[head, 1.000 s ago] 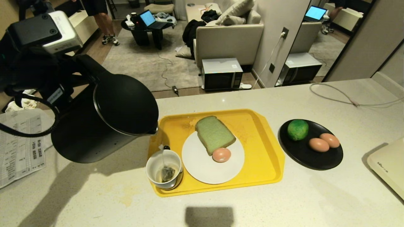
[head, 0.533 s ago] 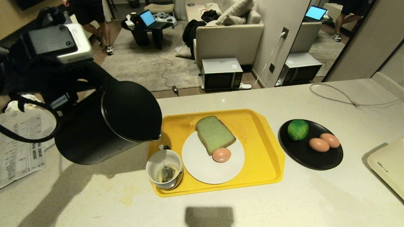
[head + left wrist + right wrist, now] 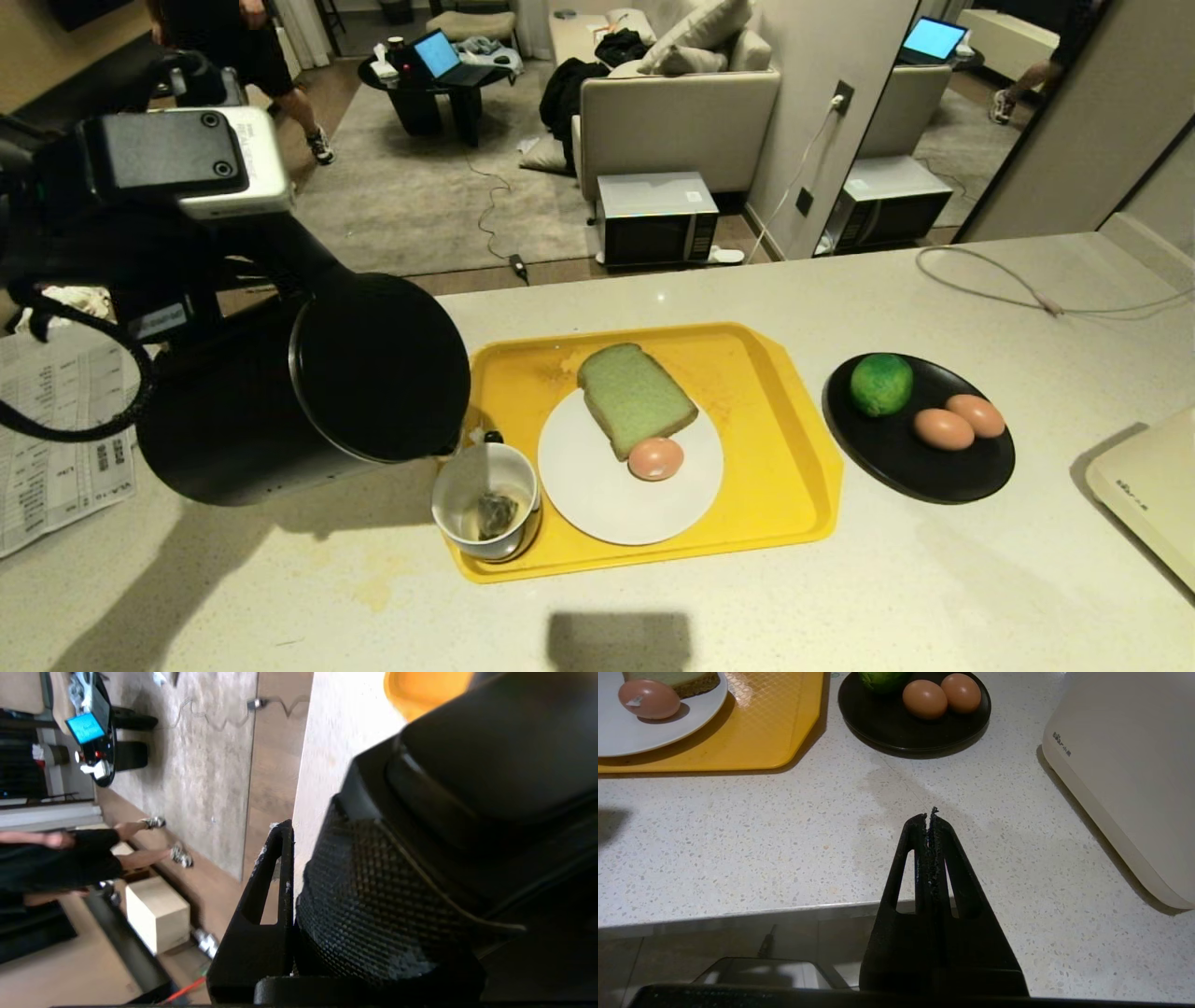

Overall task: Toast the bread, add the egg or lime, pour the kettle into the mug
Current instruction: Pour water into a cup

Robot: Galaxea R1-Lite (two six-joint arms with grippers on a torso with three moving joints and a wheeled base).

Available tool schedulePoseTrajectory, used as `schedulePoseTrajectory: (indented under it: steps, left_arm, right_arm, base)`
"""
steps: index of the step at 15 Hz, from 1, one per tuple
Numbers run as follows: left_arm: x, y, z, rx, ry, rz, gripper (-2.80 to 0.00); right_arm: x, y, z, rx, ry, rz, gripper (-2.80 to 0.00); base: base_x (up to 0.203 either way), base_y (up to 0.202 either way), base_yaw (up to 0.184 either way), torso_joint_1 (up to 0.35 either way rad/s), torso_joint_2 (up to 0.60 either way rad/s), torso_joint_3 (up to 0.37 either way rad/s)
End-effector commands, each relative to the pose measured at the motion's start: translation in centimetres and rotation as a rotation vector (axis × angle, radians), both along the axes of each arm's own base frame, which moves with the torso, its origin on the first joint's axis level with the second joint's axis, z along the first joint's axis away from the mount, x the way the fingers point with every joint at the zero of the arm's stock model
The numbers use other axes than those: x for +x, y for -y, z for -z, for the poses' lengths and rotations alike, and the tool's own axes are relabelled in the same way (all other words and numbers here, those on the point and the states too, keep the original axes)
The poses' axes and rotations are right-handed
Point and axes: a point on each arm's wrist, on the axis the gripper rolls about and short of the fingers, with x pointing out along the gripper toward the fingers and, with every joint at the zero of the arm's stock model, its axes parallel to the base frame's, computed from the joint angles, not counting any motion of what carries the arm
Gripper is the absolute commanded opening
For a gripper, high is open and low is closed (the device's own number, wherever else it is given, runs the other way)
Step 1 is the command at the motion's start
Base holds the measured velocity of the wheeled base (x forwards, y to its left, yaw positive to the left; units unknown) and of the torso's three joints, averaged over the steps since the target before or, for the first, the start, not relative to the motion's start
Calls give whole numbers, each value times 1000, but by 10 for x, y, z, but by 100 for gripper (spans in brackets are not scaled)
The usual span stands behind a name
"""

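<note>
At the left of the frame, the left gripper [image 3: 299,905], part-open, clamps the handle of the tipped kettle [image 3: 308,392] above the mug [image 3: 485,499]; the right gripper [image 3: 928,826] hangs pinched closed, empty.

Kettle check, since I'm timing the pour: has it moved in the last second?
Yes. The kettle, held tilted by the left gripper, has sunk toward the mug; its lip now sits just above the mug's rim, on the yellow tray.

- Black kettle [image 3: 308,392] tipped on its side, spout over white mug [image 3: 485,501] at tray's front-left corner.
- Green bread [image 3: 635,397] and egg [image 3: 655,458] share the plate.
</note>
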Motion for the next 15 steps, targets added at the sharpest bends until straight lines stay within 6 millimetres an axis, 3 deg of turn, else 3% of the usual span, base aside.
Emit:
schedulePoseTrajectory:
  steps: [1,15]
  left_arm:
    - [1,0,-4,43,-8,-7,-280]
    - [10,10,-7,93,-21,-16,-280]
  right_arm:
    - [0,0,0,0,-2,0,-280]
    - [0,0,0,0,-2,0,-280]
  base:
    - [0,0,0,0,0,0]
    - [0,0,0,0,0,0]
